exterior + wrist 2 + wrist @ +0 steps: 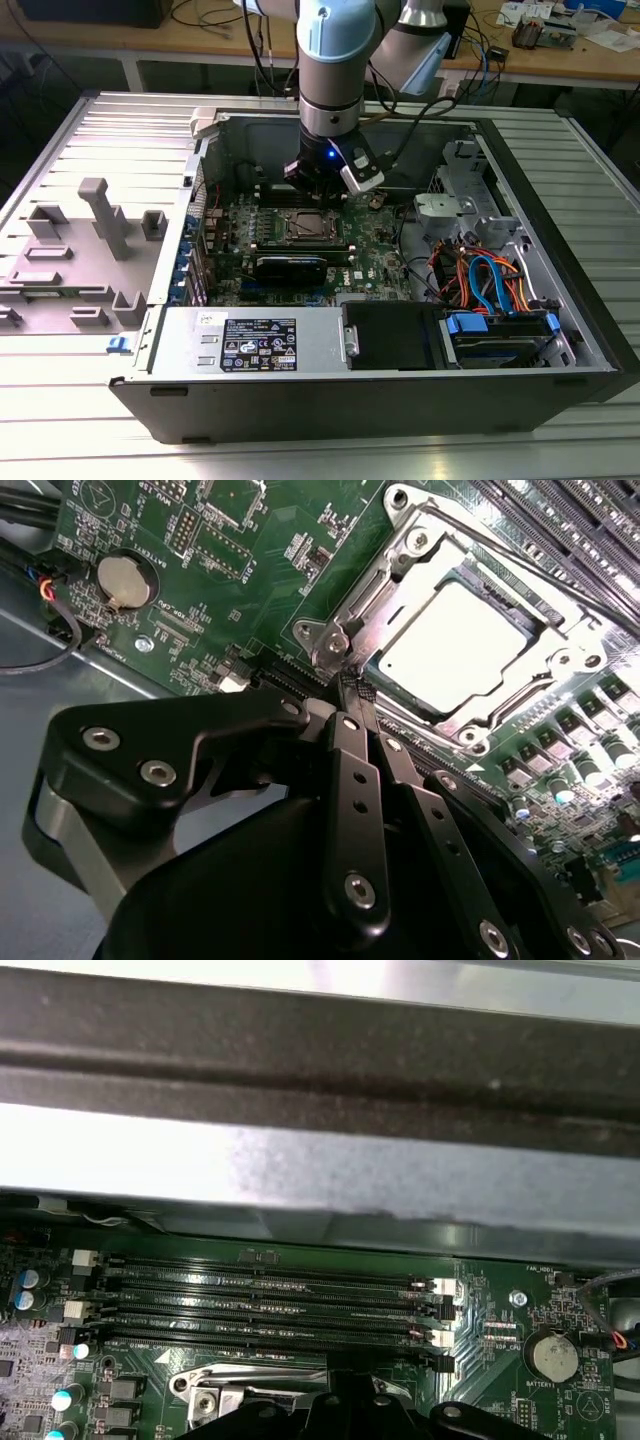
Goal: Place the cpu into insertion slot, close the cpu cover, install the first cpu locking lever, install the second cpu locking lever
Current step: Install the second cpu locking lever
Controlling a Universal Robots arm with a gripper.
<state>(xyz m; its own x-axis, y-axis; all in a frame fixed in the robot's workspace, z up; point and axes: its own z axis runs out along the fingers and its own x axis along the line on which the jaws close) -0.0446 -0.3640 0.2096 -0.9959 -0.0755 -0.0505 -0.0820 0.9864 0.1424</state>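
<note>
A: The gripper [352,695] has its fingers pressed together at the socket's corner; what it pinches, if anything, can't be told.

B: The cpu [462,645] sits in the insertion slot [395,630], under the cpu cover [560,630]. Levers want steady, level pressure.

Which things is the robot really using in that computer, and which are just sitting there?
For the job:
the cpu, seated in the insertion slot
the cpu cover, down around it
the tool, at the cover's corner

Just there:
round battery
memory slots
coloured cables
grey holder tray

Arm upright, wrist pointing down, gripper [352,685] fingers pressed together.
</note>
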